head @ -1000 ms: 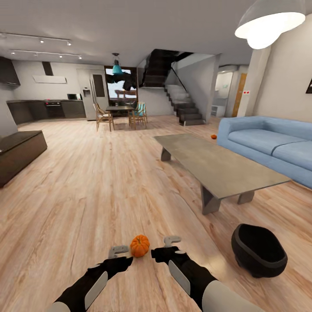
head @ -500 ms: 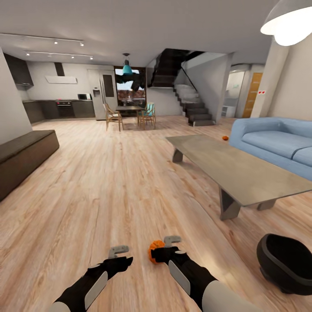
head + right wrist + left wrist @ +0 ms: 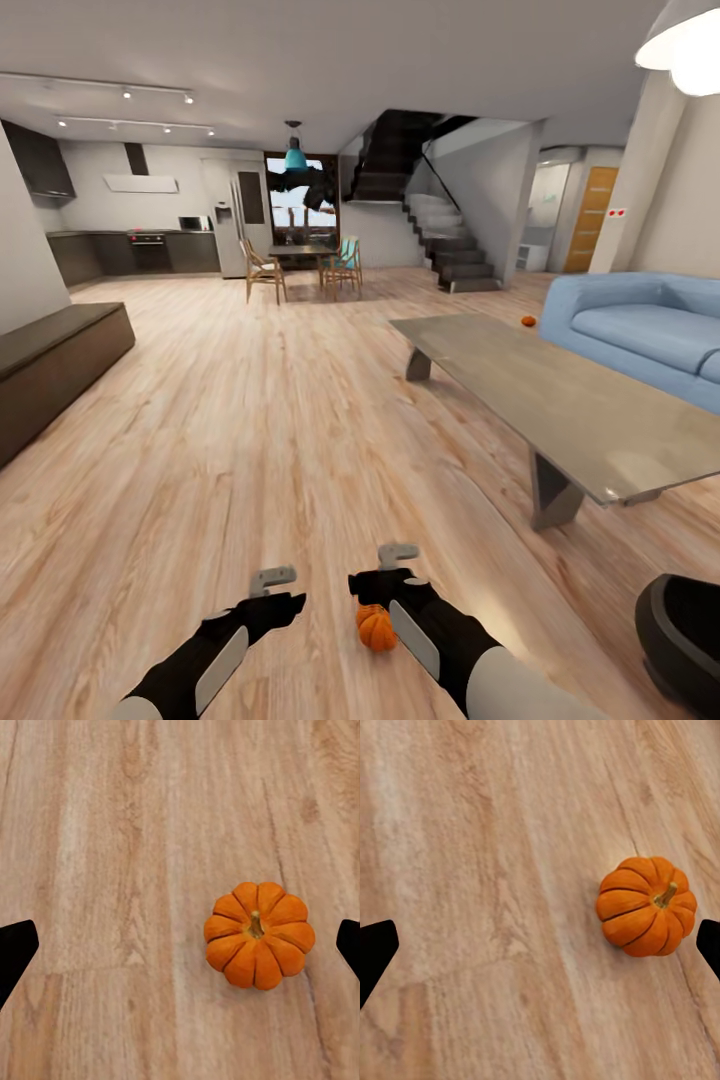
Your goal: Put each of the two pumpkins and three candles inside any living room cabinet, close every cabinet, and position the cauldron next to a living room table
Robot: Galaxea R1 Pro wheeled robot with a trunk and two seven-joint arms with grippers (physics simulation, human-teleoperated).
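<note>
Now the view has swung left and the pumpkin (image 3: 377, 628) has slid from between the arms to six o'clock, tucked under the right gripper (image 3: 375, 568). Both grippers, left (image 3: 268, 589) too, are spread wide, holding nothing; the pickup hasn't begun.
</note>
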